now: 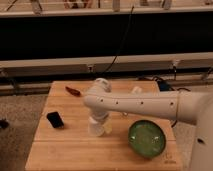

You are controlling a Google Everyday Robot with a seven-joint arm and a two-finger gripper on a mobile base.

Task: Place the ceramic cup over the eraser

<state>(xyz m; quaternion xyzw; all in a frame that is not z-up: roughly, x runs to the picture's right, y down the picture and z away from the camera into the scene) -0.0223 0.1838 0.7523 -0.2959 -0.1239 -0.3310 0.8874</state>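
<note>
Hanging at the frame's centre above the wooden desk (pixel 60 150), the robot's tool (pixel 99 119) meets the ceramic cup (pixel 96 130); whether it grips the cup cannot be told. The eraser (pixel 55 119) lies uncovered at left, well apart, so carrying over and lowering appear left to do. A green bowl (pixel 146 138) sits lower right.

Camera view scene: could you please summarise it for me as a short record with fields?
surface: wooden table
end effector: mid-table, pointing down at the ceramic cup
ceramic cup: directly under the end effector, apart from the eraser
eraser: flat on the table, view-left of the cup, uncovered
green bowl: view-right of the cup, near the front edge
red chilli-like thing: back of the table
</note>
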